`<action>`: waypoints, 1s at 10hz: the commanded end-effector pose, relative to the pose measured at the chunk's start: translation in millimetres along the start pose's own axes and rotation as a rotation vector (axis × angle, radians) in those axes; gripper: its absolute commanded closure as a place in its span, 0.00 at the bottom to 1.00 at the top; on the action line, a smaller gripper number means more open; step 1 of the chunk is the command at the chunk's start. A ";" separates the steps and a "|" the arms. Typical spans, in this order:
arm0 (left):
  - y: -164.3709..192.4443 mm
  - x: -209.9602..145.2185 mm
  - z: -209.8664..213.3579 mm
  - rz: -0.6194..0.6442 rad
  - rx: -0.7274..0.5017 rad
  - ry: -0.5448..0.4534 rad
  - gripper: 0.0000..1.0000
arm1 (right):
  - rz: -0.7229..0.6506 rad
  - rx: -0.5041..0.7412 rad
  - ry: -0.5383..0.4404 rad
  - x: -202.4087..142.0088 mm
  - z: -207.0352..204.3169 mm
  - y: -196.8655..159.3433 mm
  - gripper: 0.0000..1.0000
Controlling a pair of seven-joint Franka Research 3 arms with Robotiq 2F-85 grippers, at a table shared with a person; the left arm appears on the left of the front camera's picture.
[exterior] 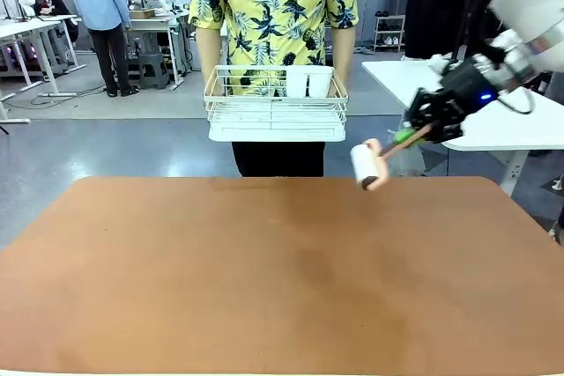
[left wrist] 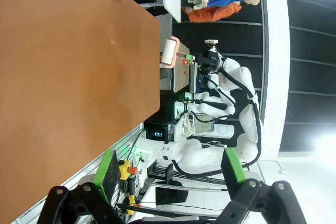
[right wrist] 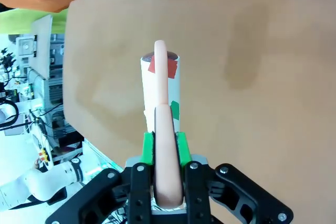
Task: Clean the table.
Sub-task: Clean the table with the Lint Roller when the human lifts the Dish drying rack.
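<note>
Brown bench (exterior: 264,279) spreads under the right claw (right wrist: 165,145), clamped on the handle of a roller (exterior: 365,165) (roll aimed forward, likely to sweep it), while the left claw (left wrist: 169,170) gapes empty.

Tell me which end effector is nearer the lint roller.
Right. The right end effector is shut on the lint roller by its handle; the left end effector hangs open, well away across the table.

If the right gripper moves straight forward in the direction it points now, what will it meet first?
Probably the table: the right gripper, shut on the lint roller, points at its brown top, so the roller's head would touch first. Depth is hard to judge.
</note>
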State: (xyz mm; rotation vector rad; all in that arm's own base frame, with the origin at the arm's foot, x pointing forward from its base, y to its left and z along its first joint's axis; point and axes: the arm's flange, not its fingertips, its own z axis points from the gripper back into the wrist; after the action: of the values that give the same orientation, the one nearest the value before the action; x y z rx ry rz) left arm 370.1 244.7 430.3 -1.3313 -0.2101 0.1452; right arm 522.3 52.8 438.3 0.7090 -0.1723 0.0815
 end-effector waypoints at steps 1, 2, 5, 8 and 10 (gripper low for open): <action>0.1 -3.9 1.1 -0.004 -0.006 -0.001 0.00 | 0.047 -0.121 -0.002 -3.0 33.4 -15.6 0.79; 0.1 -3.9 1.1 -0.004 -0.006 -0.001 0.00 | 0.059 -0.198 0.045 -4.8 41.1 -25.5 0.79; 0.1 -3.9 1.1 -0.004 -0.006 -0.001 0.00 | 0.034 -0.326 0.009 -10.2 65.7 -48.0 0.79; 0.1 -3.9 1.1 -0.004 -0.006 -0.001 0.00 | 0.065 -0.314 0.031 -5.9 66.7 -57.7 0.79; 0.1 -3.9 1.1 -0.004 -0.006 -0.001 0.00 | 0.065 -0.314 0.031 -5.9 66.7 -57.7 0.79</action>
State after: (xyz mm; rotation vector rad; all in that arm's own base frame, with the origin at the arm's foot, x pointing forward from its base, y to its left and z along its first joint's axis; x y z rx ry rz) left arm 370.2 244.6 430.4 -1.3313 -0.2099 0.1448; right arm 513.5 -36.4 448.2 0.3732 -0.1547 0.1208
